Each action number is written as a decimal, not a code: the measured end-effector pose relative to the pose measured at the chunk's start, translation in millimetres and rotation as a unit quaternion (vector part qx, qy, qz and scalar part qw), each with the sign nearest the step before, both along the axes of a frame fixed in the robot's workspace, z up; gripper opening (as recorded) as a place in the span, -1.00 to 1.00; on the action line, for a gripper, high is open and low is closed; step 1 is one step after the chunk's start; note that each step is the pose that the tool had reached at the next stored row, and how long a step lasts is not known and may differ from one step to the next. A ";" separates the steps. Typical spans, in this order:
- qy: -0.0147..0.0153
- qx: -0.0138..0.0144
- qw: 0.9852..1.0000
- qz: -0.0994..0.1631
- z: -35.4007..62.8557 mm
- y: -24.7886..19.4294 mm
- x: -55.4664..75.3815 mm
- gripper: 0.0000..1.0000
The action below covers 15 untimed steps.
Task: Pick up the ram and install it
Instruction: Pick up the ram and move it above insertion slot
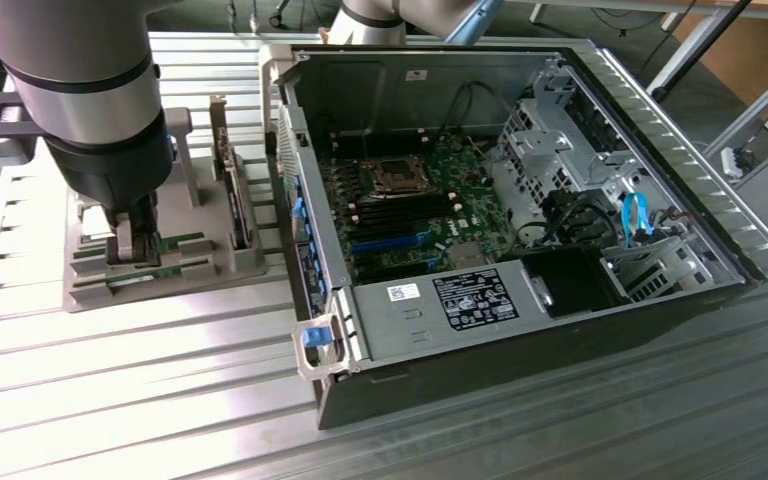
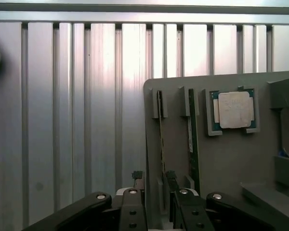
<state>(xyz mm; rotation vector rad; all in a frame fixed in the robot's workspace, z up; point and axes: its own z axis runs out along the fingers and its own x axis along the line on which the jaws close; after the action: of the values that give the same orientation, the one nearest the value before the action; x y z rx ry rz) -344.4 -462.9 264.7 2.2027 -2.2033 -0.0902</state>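
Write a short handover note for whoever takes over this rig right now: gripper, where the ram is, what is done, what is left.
Gripper: open, low over the tray, fingers either side of the ram, not closed on it.
The ram stands on edge in a tray slot, with a second stick beside it.
Done: gripper placed at the ram.
Left: grasp, lift, install in the case.

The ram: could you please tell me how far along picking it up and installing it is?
Done: the gripper is down at the gray holder, jaws open. In hand: its fingers stand on either side of the ram, which is on edge in the holder and not yet gripped. Left: the ram is not lifted, and the motherboard slots appear to hold no stick.
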 end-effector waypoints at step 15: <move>0.000 -0.016 1.000 0.001 -7.2 9.2 -0.6 -0.42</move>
<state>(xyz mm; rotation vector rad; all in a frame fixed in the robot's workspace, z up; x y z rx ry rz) -345.0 -453.7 257.5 2.1884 -2.1875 -0.0553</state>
